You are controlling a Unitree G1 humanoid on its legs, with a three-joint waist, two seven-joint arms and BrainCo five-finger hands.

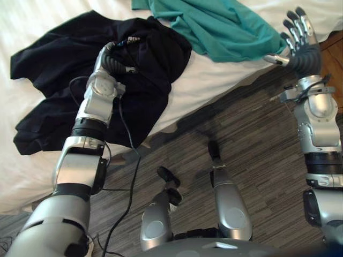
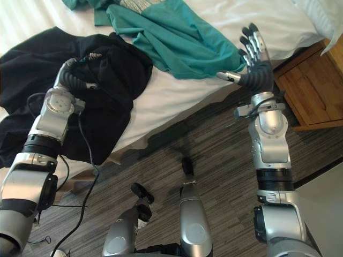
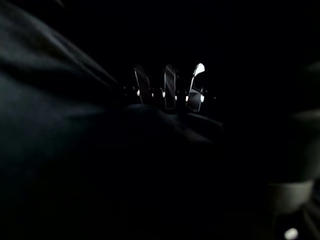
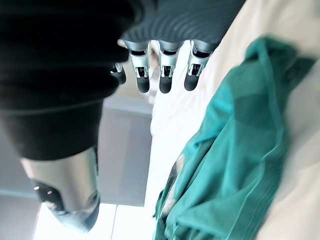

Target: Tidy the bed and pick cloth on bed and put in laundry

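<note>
A black garment (image 1: 59, 69) lies crumpled on the white bed (image 1: 209, 75), draping over its near edge. My left hand (image 1: 111, 56) is pushed into its folds near the middle; the left wrist view shows dark black cloth (image 3: 75, 150) close all round it. A teal garment (image 1: 225, 27) lies bunched farther along the bed, near the edge. My right hand (image 1: 300, 45) is raised just beside the teal garment's near corner, open, with fingers (image 4: 165, 75) straight and thumb spread, holding nothing. The teal garment (image 4: 240, 150) shows past them on the white sheet.
A wooden nightstand (image 2: 313, 85) stands at the right beside the bed. A white pillow (image 2: 321, 16) lies at the bed's far right corner. Grey striped flooring (image 1: 257, 139) runs along the bed's near edge.
</note>
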